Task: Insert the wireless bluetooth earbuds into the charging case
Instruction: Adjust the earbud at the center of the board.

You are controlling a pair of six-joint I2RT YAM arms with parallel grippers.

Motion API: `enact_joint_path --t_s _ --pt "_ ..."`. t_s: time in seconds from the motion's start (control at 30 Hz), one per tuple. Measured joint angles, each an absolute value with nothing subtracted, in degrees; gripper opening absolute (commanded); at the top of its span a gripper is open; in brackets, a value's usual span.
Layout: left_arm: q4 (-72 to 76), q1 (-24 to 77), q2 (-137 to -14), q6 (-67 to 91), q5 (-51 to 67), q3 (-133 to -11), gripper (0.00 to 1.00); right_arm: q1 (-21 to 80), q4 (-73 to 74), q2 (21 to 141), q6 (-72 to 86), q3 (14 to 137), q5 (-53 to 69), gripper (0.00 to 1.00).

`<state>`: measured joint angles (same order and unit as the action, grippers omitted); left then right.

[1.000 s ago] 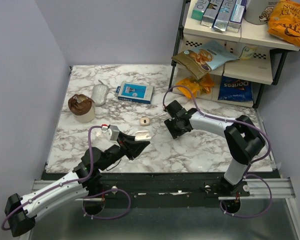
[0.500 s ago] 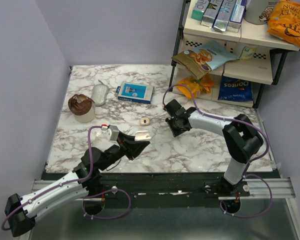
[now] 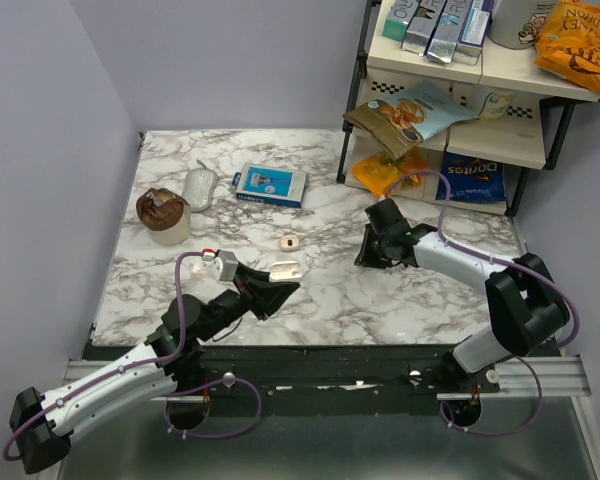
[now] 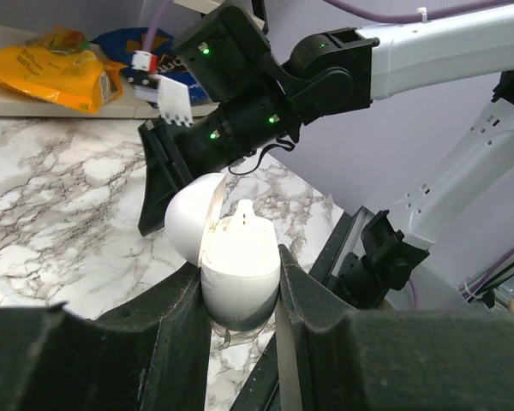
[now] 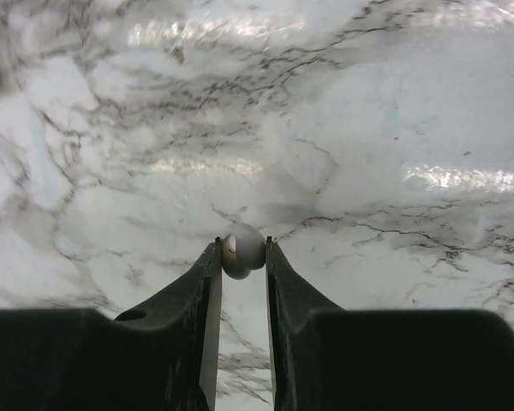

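Now pinching an earbud [image 5: 242, 248] in the right gripper [image 5: 242, 261], narrowed and swung rightward within the last second (well apart from its target). Clamping the open case [image 4: 236, 261] in the left gripper [image 4: 238, 287], ready for loading.

Both the left arm [image 3: 110, 380] and right arm [image 3: 456, 261] have white link shells between black joints, with purple cables [image 3: 179, 292] looping alongside. Small green lights [image 4: 207, 50] glow on the right wrist. The right gripper [image 5: 242, 250] has matte black wedge fingers [image 5: 184, 342].
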<state>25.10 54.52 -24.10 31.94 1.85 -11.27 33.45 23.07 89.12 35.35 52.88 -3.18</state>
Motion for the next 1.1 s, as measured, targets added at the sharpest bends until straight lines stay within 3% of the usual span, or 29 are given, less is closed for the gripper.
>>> enact_joint_path --t_s 0.2,0.27,0.3,0.4,0.6,0.87,1.1 --pt "25.1 54.52 -23.53 31.94 1.85 -11.27 0.0 29.39 18.57 87.0 57.36 45.6 -2.39 0.11" --pt "25.08 54.63 -23.14 31.97 1.87 -11.27 0.0 29.41 18.11 87.02 63.9 44.03 -2.24 0.18" --pt "25.04 54.7 -22.92 31.97 1.85 -11.27 0.0 29.43 17.76 87.02 66.7 43.53 -2.24 0.28" --pt "24.88 54.87 -22.2 31.97 1.85 -11.27 0.0 29.45 17.12 87.05 74.13 42.68 -2.2 0.46" --pt "24.91 54.87 -22.35 31.97 1.85 -11.25 0.0 29.45 16.75 87.46 79.35 43.64 -2.02 0.58" --pt "24.67 54.89 -22.83 31.97 1.8 -11.25 0.0 29.45 23.05 83.55 64.53 50.09 -3.77 0.59" --pt "24.67 54.89 -23.86 31.92 1.67 -11.25 0.0 29.45 24.05 79.61 36.45 53.1 -4.23 0.48"
